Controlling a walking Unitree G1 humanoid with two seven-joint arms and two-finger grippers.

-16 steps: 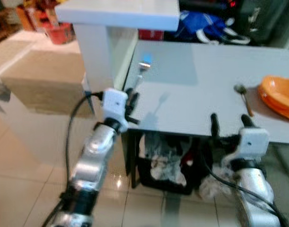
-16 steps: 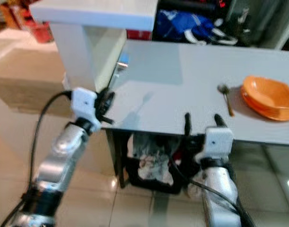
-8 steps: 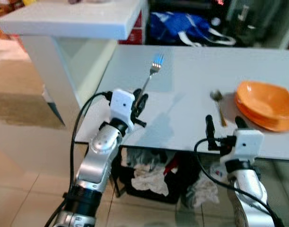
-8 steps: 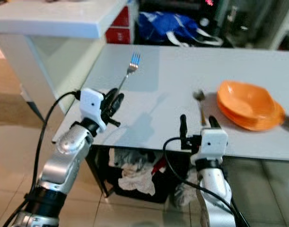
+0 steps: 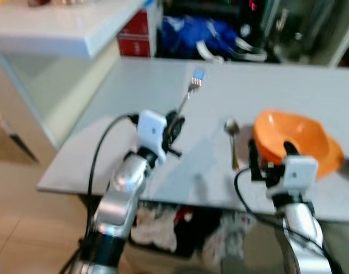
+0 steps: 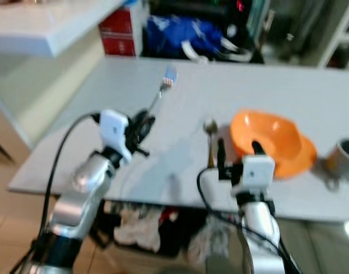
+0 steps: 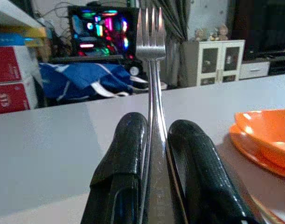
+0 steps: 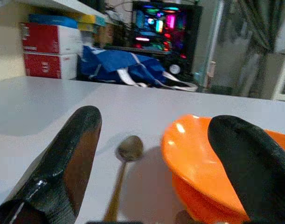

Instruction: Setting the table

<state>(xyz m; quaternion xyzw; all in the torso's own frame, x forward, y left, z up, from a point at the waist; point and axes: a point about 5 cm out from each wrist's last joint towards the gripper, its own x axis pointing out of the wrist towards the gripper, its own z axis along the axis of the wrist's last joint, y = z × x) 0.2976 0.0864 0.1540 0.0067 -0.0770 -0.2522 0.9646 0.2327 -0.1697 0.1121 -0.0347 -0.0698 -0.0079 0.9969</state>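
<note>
Nearest, the right gripper hovers released over the grey table; the left gripper grips a silver metal fork aloft – unplaced yet. Beyond, a metal spoon already lies beside the stacked orange bowls.

Home living and dining area: grey table set with orange bowl; at far side, white glass-door cabinet, lit computer case, blue bag, red boxes.
</note>
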